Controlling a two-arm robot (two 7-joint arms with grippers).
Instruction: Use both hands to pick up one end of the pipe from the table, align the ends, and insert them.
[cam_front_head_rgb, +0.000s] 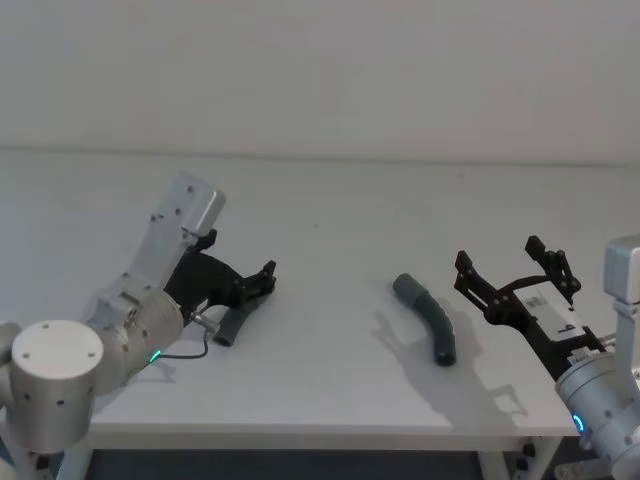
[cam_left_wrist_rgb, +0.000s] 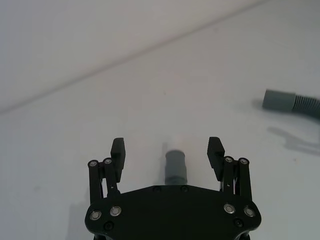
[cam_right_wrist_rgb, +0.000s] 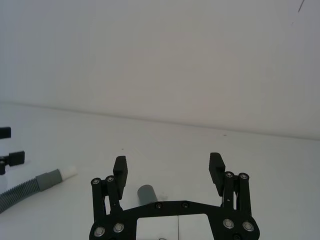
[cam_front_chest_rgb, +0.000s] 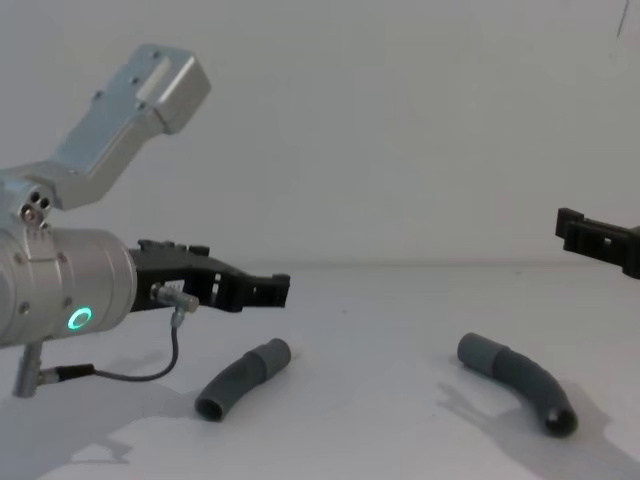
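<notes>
Grey ribbed hose, two pieces, both flat on the white table (cam_front_head_rgb: 320, 220). Take the darker piece (cam_front_head_rgb: 428, 318) as your marker: it lies bent on the surface, its wider cuff (cam_front_head_rgb: 405, 288) at the far end and its other end toward the robot.

Look left of the darker piece and well apart from it, and there's the lighter piece (cam_front_chest_rgb: 245, 378). It also rests on the table, with its whitish tip (cam_right_wrist_rgb: 69, 171) on the end nearer the darker piece.

Your left gripper (cam_left_wrist_rgb: 167, 148) hangs right over that lighter piece, so it too is well to the left of the darker one. The chest view puts it above the hose and clear of it. Its jaws are spread wide, and the left wrist view has the lighter piece's cuff (cam_left_wrist_rgb: 176, 167) sitting below the gap, one finger on either side, with the darker piece off in the distance. A green ring light (cam_front_chest_rgb: 78, 320) glows on that arm, and a thin cable (cam_front_chest_rgb: 140, 376) loops down from it and back to the arm.

Over on the right of the darker piece, and near it, is your right gripper (cam_front_head_rgb: 500, 258). It is held higher than the hose, apart from it, jaws spread wide as well. In the right wrist view the darker piece's cuff peeks out just under the gap between the fingers.
</notes>
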